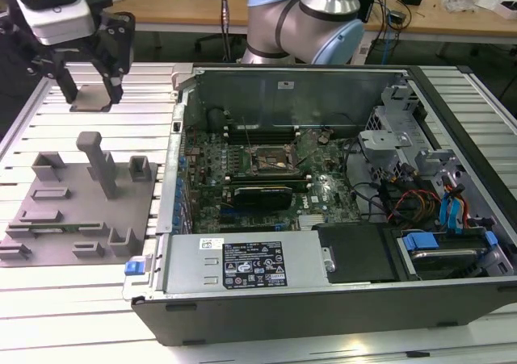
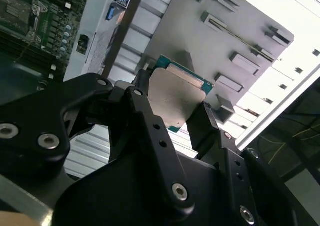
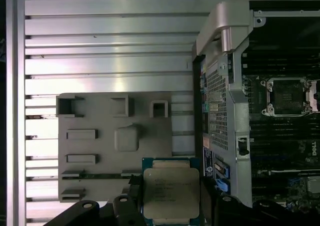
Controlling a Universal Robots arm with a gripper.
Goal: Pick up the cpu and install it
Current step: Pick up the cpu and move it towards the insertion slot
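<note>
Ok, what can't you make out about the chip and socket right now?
- Small silvery square cpu: underside faces away in both wrist views; black gripper covers its clamped edges.
- Dark square socket: contacts too dark in first wrist view, too small in exterior view.

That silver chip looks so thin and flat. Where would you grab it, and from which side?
Probably by two opposite edges, from straight above. The cpu is a thin flat square, so its edges give the fingers something to pinch while its broad faces stay untouched. The gripper grips it so, above the grey tray.
</note>
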